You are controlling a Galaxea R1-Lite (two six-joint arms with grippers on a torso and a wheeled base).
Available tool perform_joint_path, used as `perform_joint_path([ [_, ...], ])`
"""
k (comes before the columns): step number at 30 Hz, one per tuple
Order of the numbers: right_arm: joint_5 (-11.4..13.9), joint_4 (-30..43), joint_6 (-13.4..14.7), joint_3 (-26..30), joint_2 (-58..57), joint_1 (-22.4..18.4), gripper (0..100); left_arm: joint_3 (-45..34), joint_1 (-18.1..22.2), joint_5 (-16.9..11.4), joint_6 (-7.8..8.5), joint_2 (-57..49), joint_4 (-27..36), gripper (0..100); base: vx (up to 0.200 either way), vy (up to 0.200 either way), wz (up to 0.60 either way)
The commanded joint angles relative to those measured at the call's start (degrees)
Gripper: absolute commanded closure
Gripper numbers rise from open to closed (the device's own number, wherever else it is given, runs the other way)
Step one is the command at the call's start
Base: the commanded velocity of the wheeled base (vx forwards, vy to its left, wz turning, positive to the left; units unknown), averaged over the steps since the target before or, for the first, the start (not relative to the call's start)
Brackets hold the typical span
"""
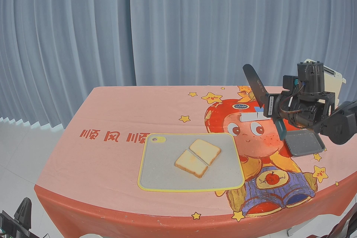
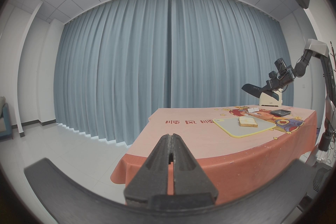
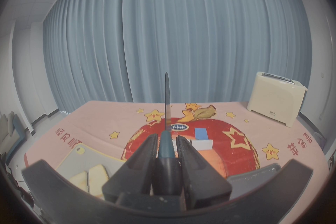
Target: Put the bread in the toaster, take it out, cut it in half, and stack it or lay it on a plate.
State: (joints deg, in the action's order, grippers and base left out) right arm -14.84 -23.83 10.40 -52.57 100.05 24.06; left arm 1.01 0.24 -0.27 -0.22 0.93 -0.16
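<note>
Golden-brown bread [image 1: 197,157] was found already divided. Its two halves lay side by side, with a narrow gap along the cut, on the grey cutting board [image 1: 160,171] toward the middle of the worktop's [image 1: 111,112] front edge. The knife [image 1: 256,86] was clamped by its handle in the right end effector [image 3: 167,142], which was closed tight on it. The blade was raised and tilted clear above the right side of the worktop, which was judged a safe carrying attitude now that the cut was made. The dark grey plate [image 1: 303,142] was set near the right edge, empty and within that arm's reach. The toaster [image 3: 276,97] stood at the far right corner. The left end effector [image 2: 171,154] was noted fully closed on nothing, low beyond the near left corner, presumably so as to be out of the blade's way. Red characters were printed on the cloth, and small labels were noted on the toaster and near the knife's handle; none was read off.
</note>
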Motion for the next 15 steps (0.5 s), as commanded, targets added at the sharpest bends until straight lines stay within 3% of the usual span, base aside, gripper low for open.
perform_joint_path([
  [1, -0.11, -0.78, 0.85, 4.23, -3.19, -0.07, 100, -1.01, 0.02, 0.00, -0.04, -0.57, -0.02, 100, 0.000, 0.000, 0.00],
  [15, -0.11, -0.78, 1.47, 6.60, -5.39, 0.72, 100, -1.01, 0.11, 0.00, -0.04, -0.57, -0.02, 100, 0.000, 0.000, 0.00],
])
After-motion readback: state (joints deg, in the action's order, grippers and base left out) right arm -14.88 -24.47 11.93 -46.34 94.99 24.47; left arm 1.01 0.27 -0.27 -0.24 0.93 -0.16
